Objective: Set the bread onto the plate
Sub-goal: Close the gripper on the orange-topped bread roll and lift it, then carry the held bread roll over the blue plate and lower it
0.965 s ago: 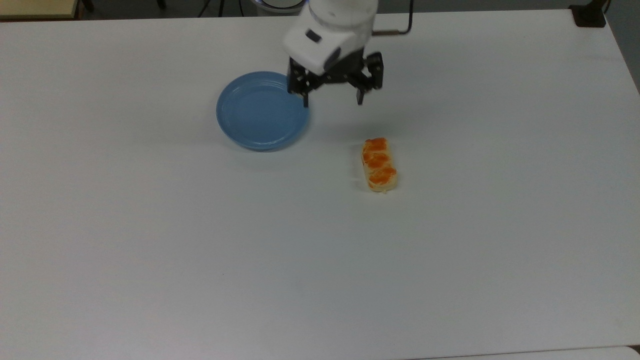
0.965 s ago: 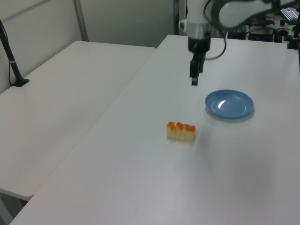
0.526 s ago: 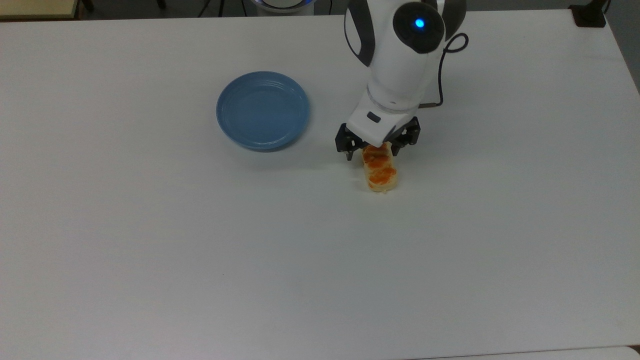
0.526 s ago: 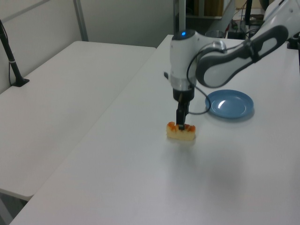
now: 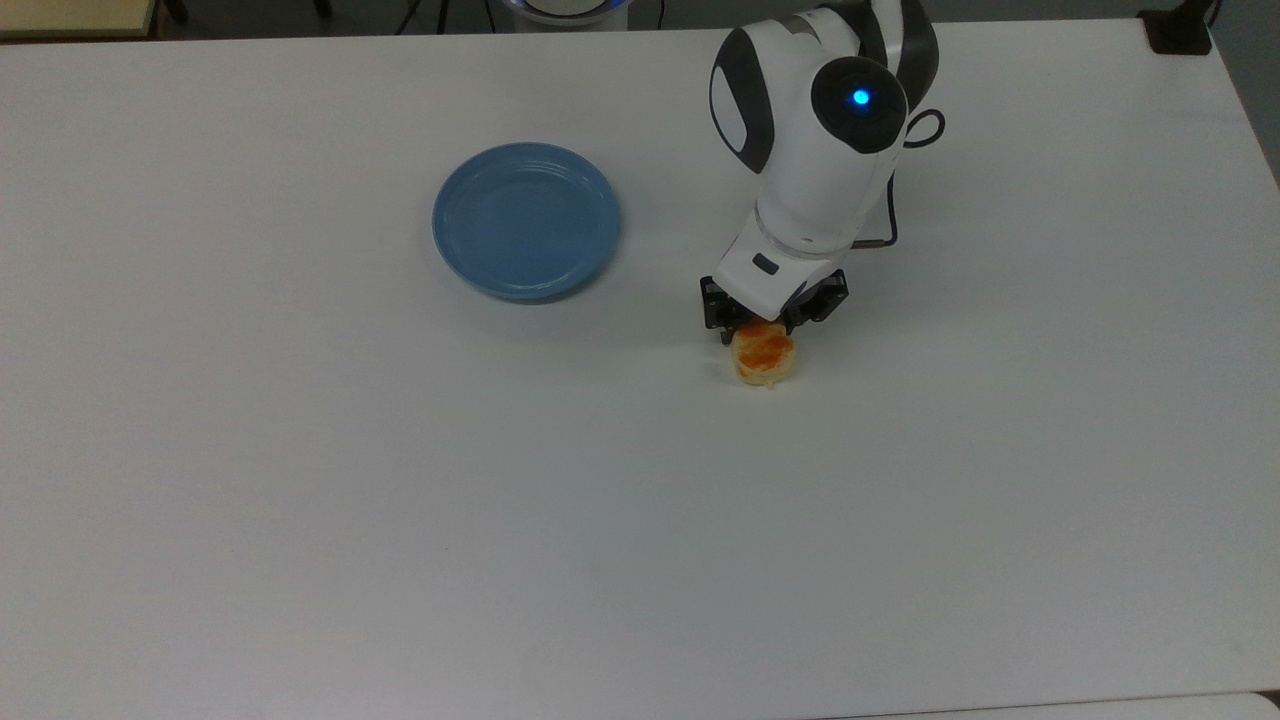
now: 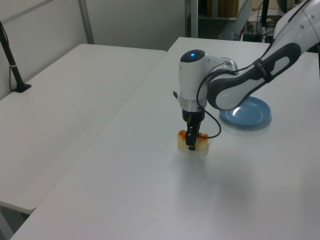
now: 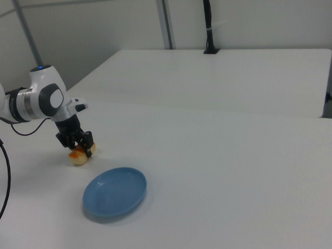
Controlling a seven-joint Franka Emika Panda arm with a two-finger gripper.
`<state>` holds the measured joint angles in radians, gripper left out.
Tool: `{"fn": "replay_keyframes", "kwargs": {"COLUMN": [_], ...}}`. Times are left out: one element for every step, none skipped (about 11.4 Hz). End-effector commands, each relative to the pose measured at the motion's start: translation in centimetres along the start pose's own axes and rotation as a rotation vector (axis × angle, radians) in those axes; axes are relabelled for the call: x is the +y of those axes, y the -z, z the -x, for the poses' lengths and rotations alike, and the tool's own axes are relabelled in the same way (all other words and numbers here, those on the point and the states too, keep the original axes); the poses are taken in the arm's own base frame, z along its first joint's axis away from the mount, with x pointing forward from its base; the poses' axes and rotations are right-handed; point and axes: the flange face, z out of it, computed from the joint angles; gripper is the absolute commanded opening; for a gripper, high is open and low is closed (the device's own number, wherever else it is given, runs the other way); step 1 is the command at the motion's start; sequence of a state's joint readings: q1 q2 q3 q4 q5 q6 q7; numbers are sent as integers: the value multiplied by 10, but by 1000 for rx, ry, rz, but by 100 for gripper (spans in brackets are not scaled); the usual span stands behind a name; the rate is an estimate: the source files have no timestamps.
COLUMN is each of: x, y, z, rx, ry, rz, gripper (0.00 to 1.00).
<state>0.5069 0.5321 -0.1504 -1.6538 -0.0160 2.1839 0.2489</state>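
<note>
Small oblong tan bread [image 5: 765, 360] with orange-glazed bumps lies on white bench [image 5: 300, 500], near end poking out below my black two-finger gripper [image 5: 771, 326]. Gripper straddles loaf's middle; closed or not, I cannot tell. Bread judged light, soft, crushable: I'd pinch long sides gently. Round glossy blue plate [image 5: 526, 220] well apart, bare.

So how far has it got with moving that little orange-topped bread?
The arm has reached the small pale-tan bread loaf with orange-glazed bumps; the gripper is down over it on the white table. The grasp is in hand. The lift and the carry to the round blue plate, which holds nothing, are left.
</note>
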Motion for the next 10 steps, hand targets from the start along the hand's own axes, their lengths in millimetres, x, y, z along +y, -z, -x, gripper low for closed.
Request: {"fn": "replay_keyframes", "kwargs": {"x": [10,19,39,62,93,125,153,173,192,203], "y": [44,71,94,114,131,139,128,108,92,78], "z": [6,12,18,28,43,61,78,91,98,103], "rx": [0,-14,-33,-61,-77,-91,-132,-170,-199,-227], "ry": [-24,-28,-45,-19,7,20,18,31,25,27], "rz": [3,-3,-8,-21,-39,-48,-52,-50,-48,-34], "gripper": [33,33,34,34,34,35,36,36,37,39]}}
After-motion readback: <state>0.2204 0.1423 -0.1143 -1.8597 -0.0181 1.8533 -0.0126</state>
